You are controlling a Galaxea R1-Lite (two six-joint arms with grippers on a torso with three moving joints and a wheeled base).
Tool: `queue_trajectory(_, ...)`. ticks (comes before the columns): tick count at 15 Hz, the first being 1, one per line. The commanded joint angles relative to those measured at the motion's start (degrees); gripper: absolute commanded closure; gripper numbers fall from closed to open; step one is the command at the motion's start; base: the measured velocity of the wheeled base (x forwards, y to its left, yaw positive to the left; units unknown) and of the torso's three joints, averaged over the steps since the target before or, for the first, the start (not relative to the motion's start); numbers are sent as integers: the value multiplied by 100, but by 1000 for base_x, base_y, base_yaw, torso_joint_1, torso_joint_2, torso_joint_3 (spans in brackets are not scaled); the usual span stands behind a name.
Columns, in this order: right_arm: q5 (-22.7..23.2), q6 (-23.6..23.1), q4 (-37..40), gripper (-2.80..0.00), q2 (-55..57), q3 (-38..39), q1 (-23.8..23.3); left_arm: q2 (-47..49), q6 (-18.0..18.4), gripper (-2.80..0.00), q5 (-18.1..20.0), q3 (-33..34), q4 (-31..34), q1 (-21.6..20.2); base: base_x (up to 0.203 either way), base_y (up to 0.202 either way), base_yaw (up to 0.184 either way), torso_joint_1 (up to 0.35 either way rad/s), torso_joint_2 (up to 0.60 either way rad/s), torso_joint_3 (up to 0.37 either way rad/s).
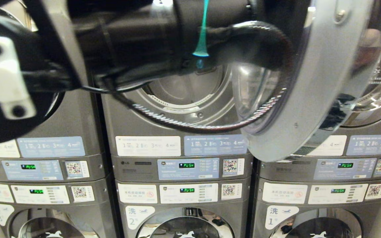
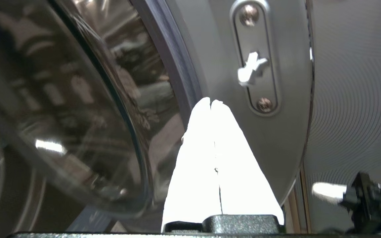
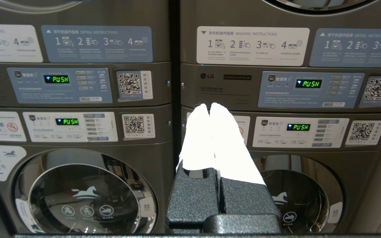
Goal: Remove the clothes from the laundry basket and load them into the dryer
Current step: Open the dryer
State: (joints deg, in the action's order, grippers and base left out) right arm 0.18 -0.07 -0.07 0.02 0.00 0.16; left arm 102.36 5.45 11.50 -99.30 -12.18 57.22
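The middle dryer (image 1: 184,92) stands open, and its round door (image 1: 313,99) is swung out to the right. My left arm (image 1: 137,36) reaches across the top of the head view in front of the drum opening. In the left wrist view my left gripper (image 2: 211,100) is shut with nothing in it, its white fingertips close to the door's inner rim (image 2: 276,138), just below the latch plate (image 2: 253,66). My right gripper (image 3: 209,105) is shut and empty, held low and facing the machine fronts. The clothes and the laundry basket are out of view.
Grey stacked machines fill the wall, with dryers above and washers below. Control panels (image 1: 187,168) show green PUSH displays. The lower washer doors (image 3: 84,195) are closed. A cable (image 1: 190,124) from my left arm hangs in a loop across the dryer opening.
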Motion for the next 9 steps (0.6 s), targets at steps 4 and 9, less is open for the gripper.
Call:
queue_trajectory(4, 8, 16, -1, 0, -2, 0, 2, 1646, 17, 0, -251, -1127, -144, 473, 0, 0, 0, 0, 0, 0)
queue_trajectory(9, 8, 16, -1, 0, -2, 0, 2, 1200, 176, 0, -449, -1071, -87, -83, 0, 0, 0, 0, 0, 0)
